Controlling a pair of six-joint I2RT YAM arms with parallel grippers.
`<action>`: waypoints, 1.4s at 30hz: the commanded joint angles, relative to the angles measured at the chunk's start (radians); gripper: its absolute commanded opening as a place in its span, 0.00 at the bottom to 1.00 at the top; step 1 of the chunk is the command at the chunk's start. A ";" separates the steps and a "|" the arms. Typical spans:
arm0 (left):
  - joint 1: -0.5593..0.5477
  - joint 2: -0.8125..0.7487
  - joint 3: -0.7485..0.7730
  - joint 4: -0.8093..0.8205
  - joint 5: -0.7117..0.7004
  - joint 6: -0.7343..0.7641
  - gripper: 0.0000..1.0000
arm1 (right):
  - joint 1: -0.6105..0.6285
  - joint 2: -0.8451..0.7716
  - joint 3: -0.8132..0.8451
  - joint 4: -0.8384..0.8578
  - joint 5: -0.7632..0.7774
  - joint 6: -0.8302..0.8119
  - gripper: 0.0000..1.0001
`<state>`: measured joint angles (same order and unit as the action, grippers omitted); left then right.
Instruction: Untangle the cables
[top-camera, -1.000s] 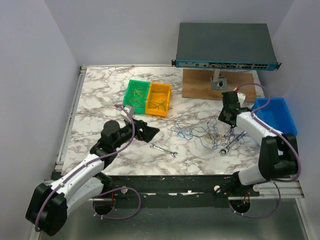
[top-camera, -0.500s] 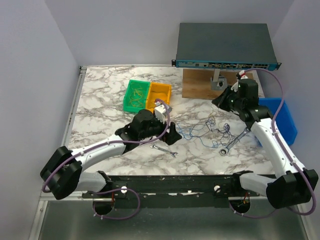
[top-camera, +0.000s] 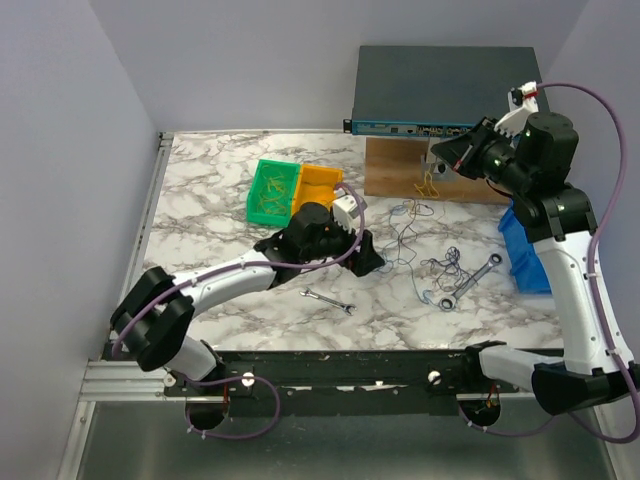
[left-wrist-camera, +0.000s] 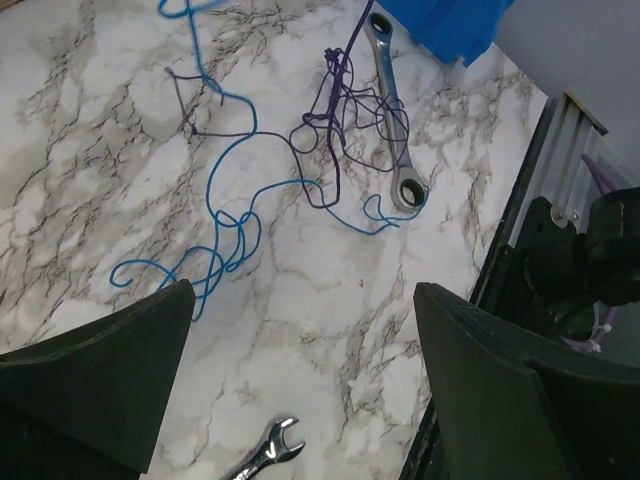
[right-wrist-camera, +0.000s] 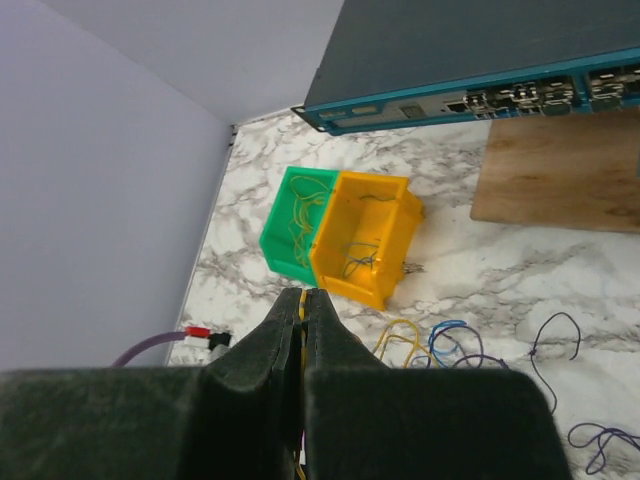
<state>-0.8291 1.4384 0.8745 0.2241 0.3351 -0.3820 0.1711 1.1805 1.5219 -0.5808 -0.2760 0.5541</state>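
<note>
A marbled surface carries a green bin and an orange bin touching side by side. A small silver wrench lies near the front edge, well apart from a ratchet wrench beside a blue bin. A dark network switch sits above a wooden board.

Mid-table: cables lying over ratchet wrench at right; small wrench front-left; bins behind-left.

- Two wrenches: small wrench, lower centre; ratchet wrench, right of it.
- Three bins: green bin, orange bin, blue bin.
- One network switch; one wooden board.
- The cables: too tangled to count.
</note>
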 joint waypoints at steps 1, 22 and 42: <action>-0.007 0.090 0.077 0.081 0.081 -0.022 0.91 | 0.005 0.034 0.033 -0.034 -0.099 0.050 0.01; -0.045 0.422 0.337 0.176 0.094 -0.155 0.54 | 0.005 0.039 0.135 -0.034 -0.113 0.125 0.01; 0.044 0.520 0.156 0.334 0.128 -0.474 0.00 | 0.005 0.054 0.414 -0.164 0.193 0.042 0.01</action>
<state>-0.7780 1.9446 1.0458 0.5526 0.4576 -0.7986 0.1711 1.2144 1.8679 -0.7006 -0.1402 0.6270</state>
